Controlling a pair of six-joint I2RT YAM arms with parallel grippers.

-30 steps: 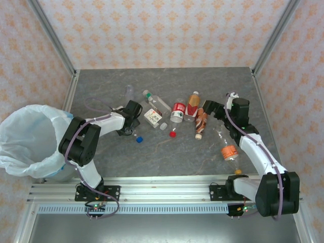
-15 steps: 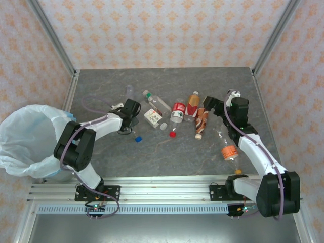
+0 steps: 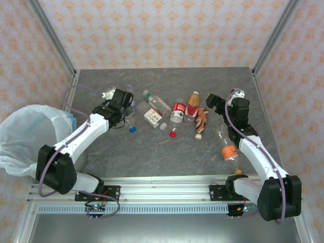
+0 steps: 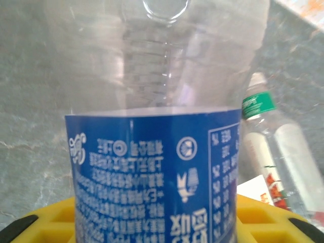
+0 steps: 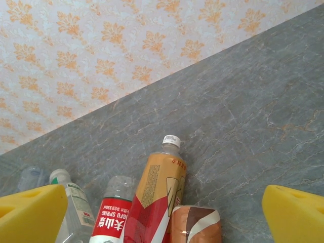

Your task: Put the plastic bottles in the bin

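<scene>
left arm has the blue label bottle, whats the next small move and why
Probably lift it slightly, then swing left toward the bin. The left gripper has its jaws shut on the blue-labelled bottle, so the grasp looks made. A green-capped bottle lies close beside it, so rising first should avoid knocking it.

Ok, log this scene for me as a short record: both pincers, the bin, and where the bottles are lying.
left pincer: shut on the blue-label bottle
right pincer: open, holding nothing, facing the middle cluster
bin: off the table's left edge, lined with a white bag
middle cluster: several bottles lying down, among them the red-label bottle and the green-cap bottle
apart: the orange-label bottle, lying beside the right arm
table: grey marbled surface
</scene>
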